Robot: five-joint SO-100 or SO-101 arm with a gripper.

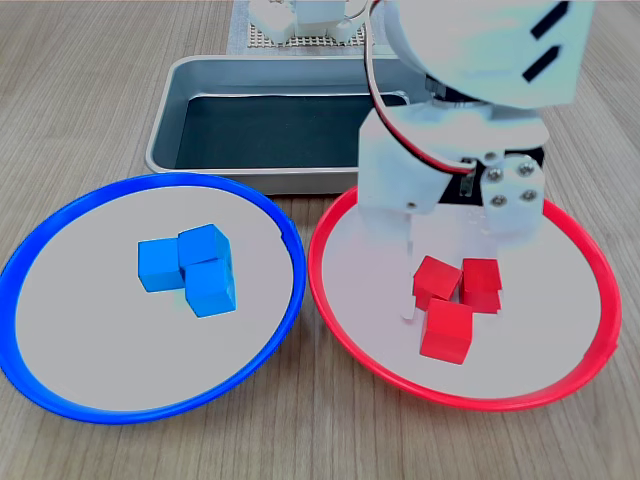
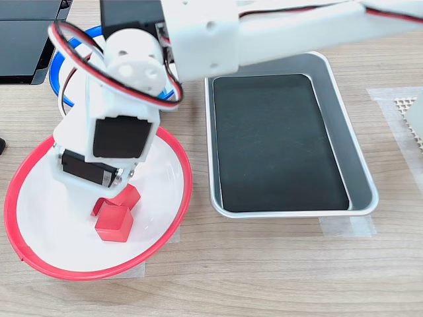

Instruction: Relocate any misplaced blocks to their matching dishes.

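Three blue blocks [image 1: 190, 268] sit clustered in the middle of the blue-rimmed dish [image 1: 90, 310] at the first exterior view's left. Three red blocks [image 1: 452, 300] lie close together in the red-rimmed dish [image 1: 545, 330] to its right. My gripper [image 1: 436, 268] hangs low over the red dish, open, with one white finger [image 1: 408, 285] standing just left of the red blocks and nothing gripped. In the second exterior view the gripper [image 2: 109, 188] covers part of the red dish [image 2: 53, 224]; two red blocks [image 2: 115, 221] show below it. Only a rim piece of the blue dish [image 2: 56, 76] shows there.
A rectangular grey metal tray [image 1: 165, 125] with a dark floor stands behind both dishes, and to the right of the red dish in the second exterior view [image 2: 367, 191]. The arm's base sits on a white mesh pad [image 1: 262, 38]. A dark object [image 2: 26, 39] lies at the second exterior view's top left.
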